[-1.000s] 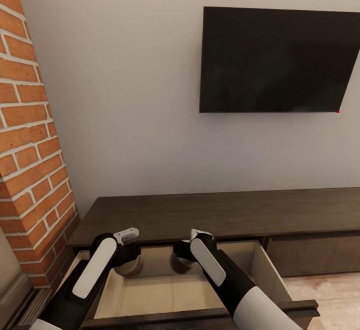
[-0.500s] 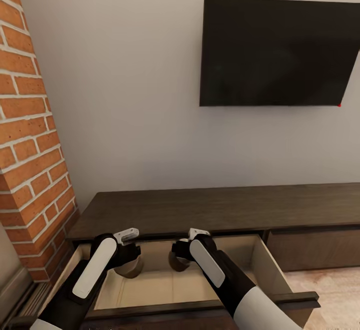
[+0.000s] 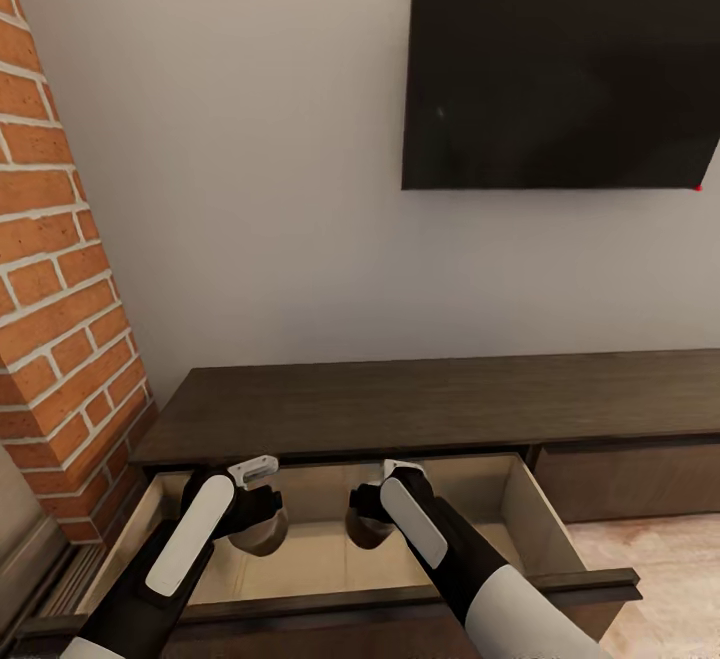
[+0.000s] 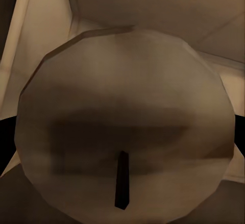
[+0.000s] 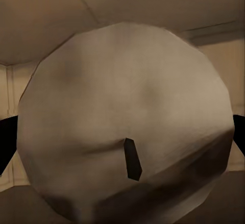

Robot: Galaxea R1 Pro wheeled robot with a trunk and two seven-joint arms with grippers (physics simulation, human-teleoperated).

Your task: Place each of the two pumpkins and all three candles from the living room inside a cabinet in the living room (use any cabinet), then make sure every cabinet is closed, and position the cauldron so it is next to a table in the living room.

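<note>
Two arms reach down into the open drawer (image 3: 520,519) of the cabinet (image 3: 400,404), one on each side of its middle. The left pincer (image 3: 262,531) pinches a candle (image 3: 266,536), a dull grey-brown stub that hangs over the pale drawer floor. In the left wrist view that candle (image 4: 122,132) shows its round top and dark wick, with the dark fingers (image 4: 5,147) pressed against its sides and the drawer's pale walls behind it. The right pincer (image 3: 366,529) pinches a second candle (image 3: 368,531), near the first but apart from it, at about the same height in the drawer. The right wrist view gives the same sight: a grey candle top (image 5: 127,127) with a short wick, dark fingers (image 5: 7,137) at both edges, and pale wood behind. Whether either candle touches the drawer floor I cannot tell. The drawer front (image 3: 420,599) stands pulled well out towards the robot. To its right another drawer front (image 3: 630,479) sits flush and closed. A brick pillar (image 3: 50,289) rises at the left, and a dark TV (image 3: 560,69) hangs on the wall above the cabinet.
</note>
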